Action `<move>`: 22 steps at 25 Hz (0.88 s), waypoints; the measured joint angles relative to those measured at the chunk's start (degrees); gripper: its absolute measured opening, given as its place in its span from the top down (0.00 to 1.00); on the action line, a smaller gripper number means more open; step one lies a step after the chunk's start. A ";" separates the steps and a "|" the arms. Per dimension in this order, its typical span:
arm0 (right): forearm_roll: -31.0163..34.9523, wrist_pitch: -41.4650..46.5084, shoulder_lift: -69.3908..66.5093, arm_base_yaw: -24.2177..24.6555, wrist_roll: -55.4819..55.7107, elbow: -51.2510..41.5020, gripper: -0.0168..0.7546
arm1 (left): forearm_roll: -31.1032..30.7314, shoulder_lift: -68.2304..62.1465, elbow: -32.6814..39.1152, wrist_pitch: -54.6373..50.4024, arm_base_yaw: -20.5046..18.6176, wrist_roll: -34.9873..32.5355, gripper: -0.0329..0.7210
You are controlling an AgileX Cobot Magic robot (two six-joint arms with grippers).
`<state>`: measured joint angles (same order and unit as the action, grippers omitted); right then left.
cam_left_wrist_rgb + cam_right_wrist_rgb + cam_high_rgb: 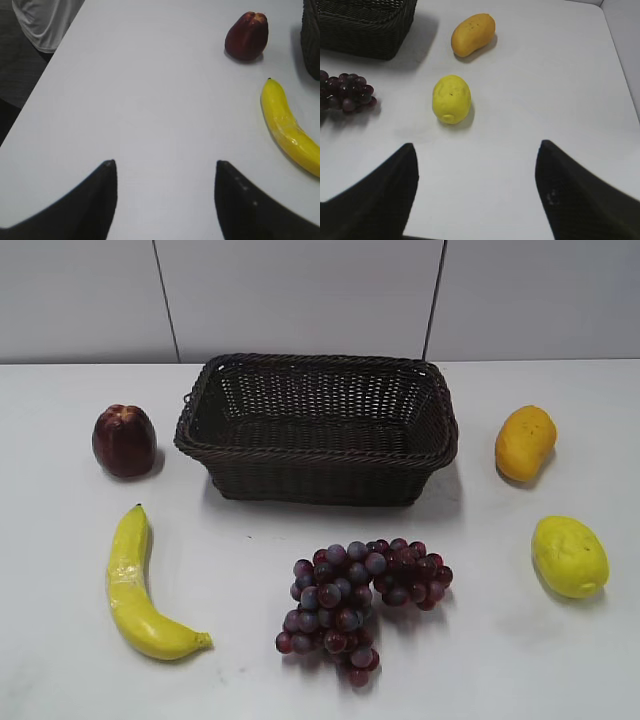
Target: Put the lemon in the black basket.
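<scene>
The lemon [569, 556], pale yellow and bumpy, lies on the white table at the right front; it also shows in the right wrist view [451, 98]. The black basket [317, 466], woven and rectangular, stands empty at the table's middle back; its corner shows in the right wrist view [365, 27] and a sliver in the left wrist view [311, 42]. My right gripper [476, 147] is open and empty, above bare table in front of the lemon. My left gripper [165, 164] is open and empty over bare table. Neither gripper shows in the exterior view.
An orange-yellow mango [525, 443] lies behind the lemon. A bunch of purple grapes [360, 598] lies in front of the basket. A banana [140, 585] and a dark red fruit [124, 440] lie on the left. The table's left edge [47, 75] is near.
</scene>
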<state>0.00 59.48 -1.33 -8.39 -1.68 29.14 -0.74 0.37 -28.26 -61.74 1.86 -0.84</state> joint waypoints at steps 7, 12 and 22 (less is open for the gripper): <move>1.16 -5.66 -12.87 0.00 0.00 1.98 0.26 | 0.00 0.00 0.00 0.00 0.00 0.00 0.35; 4.57 -6.84 -25.16 0.00 0.00 4.90 0.26 | 0.00 0.00 0.00 0.00 0.00 0.00 0.35; 8.56 -6.65 -51.27 0.00 0.00 12.92 0.17 | 0.00 0.00 0.00 0.00 0.00 0.00 0.35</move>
<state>8.56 52.83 -52.60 -8.39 -1.68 42.06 -0.74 0.37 -28.26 -61.74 1.86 -0.84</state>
